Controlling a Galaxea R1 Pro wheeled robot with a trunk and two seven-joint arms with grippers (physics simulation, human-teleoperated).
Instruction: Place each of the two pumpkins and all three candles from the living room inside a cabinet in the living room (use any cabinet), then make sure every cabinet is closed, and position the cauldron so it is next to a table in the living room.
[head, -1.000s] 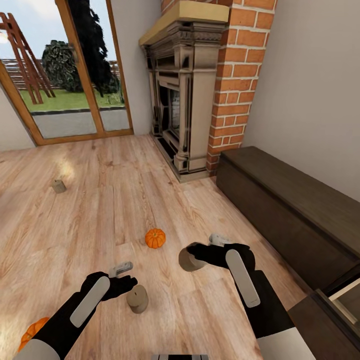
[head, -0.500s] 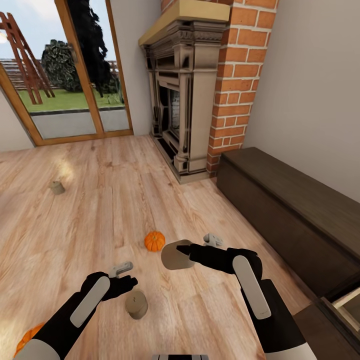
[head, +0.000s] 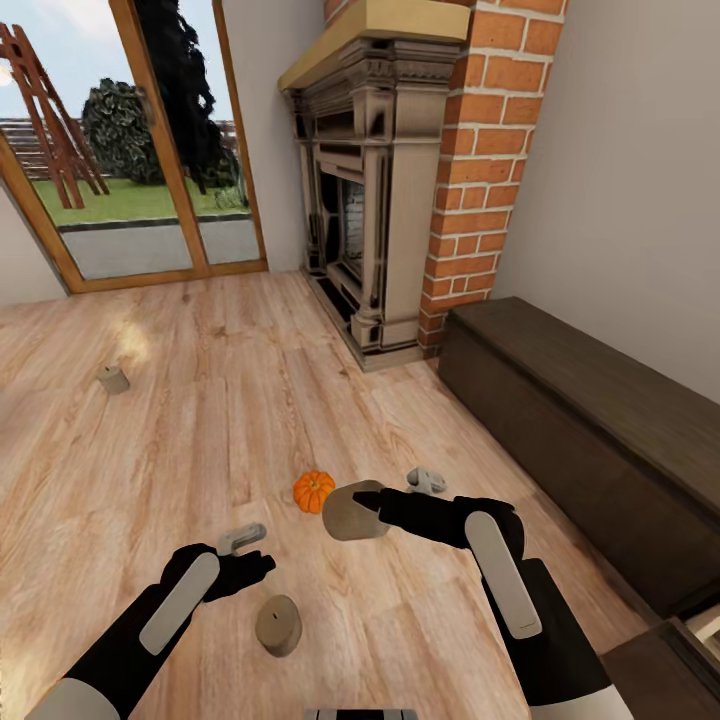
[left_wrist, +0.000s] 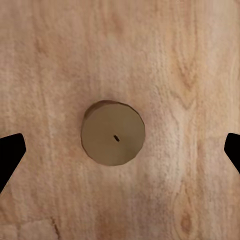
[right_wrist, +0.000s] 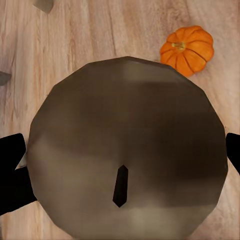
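My right gripper (head: 372, 508) pinches a candle (head: 347, 511) above the floor (head: 200, 420), near a pumpkin (head: 313, 491); left gripper (head: 243, 553) spread over another candle (head: 278, 625).

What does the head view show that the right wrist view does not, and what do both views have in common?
Head view alone: the fireplace, the long dark cabinet, the glass doors, the left hand above a candle standing on the floor, and a far candle.
Right wrist view alone: the wick on the end of the held candle.
Both: the right hand holding a candle, the pumpkin and the wood floor.
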